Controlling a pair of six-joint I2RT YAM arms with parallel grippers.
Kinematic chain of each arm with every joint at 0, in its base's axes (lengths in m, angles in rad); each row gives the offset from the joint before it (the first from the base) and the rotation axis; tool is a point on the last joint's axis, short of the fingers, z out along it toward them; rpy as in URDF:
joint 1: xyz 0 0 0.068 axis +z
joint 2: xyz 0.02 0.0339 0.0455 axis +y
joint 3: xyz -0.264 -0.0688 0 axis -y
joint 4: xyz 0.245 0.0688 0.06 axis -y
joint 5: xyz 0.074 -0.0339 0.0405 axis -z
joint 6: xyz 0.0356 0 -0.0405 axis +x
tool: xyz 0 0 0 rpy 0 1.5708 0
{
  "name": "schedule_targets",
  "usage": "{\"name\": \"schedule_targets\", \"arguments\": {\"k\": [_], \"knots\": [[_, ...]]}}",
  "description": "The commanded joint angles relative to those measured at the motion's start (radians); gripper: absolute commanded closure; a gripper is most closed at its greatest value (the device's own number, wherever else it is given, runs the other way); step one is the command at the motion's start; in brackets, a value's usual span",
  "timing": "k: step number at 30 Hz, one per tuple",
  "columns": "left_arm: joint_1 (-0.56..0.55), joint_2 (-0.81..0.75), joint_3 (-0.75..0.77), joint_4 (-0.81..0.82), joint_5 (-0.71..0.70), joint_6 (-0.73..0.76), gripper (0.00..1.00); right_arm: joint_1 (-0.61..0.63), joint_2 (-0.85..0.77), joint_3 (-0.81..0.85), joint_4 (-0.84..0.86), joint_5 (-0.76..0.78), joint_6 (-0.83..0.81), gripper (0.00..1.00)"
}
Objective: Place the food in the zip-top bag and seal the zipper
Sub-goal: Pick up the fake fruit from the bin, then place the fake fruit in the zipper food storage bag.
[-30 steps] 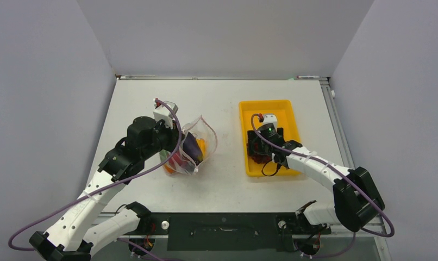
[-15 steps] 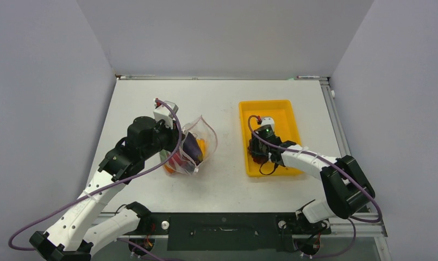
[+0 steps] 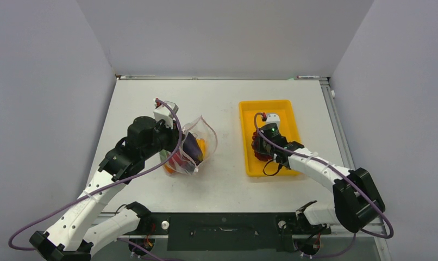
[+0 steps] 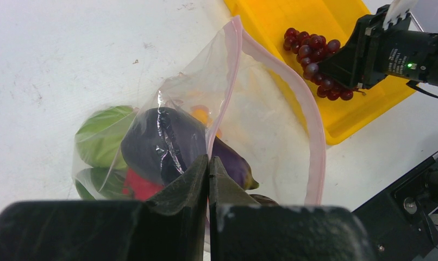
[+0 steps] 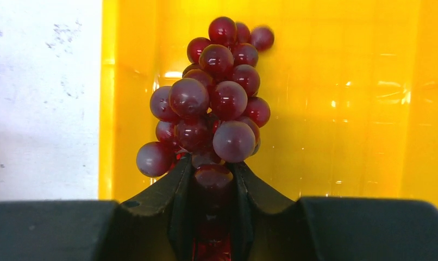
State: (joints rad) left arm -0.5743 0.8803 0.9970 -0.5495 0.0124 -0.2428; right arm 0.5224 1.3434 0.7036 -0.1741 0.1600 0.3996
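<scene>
Glossy dark red grape bunch [image 5: 217, 109] clamped in right jaws, left jaws pinching clear bag [image 4: 271, 125]

The grape bunch [image 5: 214, 103] is glossy dark red against the bright yellow tray [image 5: 342, 109]. The zip-top bag [image 4: 266, 125] is clear, its zipper [image 4: 231, 70] a pale pink strip. Through it show a deep purple eggplant [image 4: 157, 144], a green piece [image 4: 100, 136], a red piece [image 4: 138, 186] and an orange piece [image 4: 201, 114]. The table [image 4: 70, 54] is white with faint grey scuffs.
</scene>
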Motion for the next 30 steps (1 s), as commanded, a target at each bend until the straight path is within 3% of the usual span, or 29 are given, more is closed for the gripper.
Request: {"name": "schedule_targets", "arguments": {"k": [1,14,30], "knots": [[-0.002,0.000,0.013,0.017,-0.005,0.001,1.00,-0.003,-0.113,0.028,0.005,0.030,-0.001,0.95],[-0.002,-0.001,0.013,0.017,-0.004,-0.001,1.00,0.049,-0.341,0.156,-0.036,-0.178,-0.038,0.95],[-0.002,-0.003,0.012,0.017,-0.005,-0.003,1.00,0.186,-0.399,0.316,-0.038,-0.469,-0.121,0.95]]}}
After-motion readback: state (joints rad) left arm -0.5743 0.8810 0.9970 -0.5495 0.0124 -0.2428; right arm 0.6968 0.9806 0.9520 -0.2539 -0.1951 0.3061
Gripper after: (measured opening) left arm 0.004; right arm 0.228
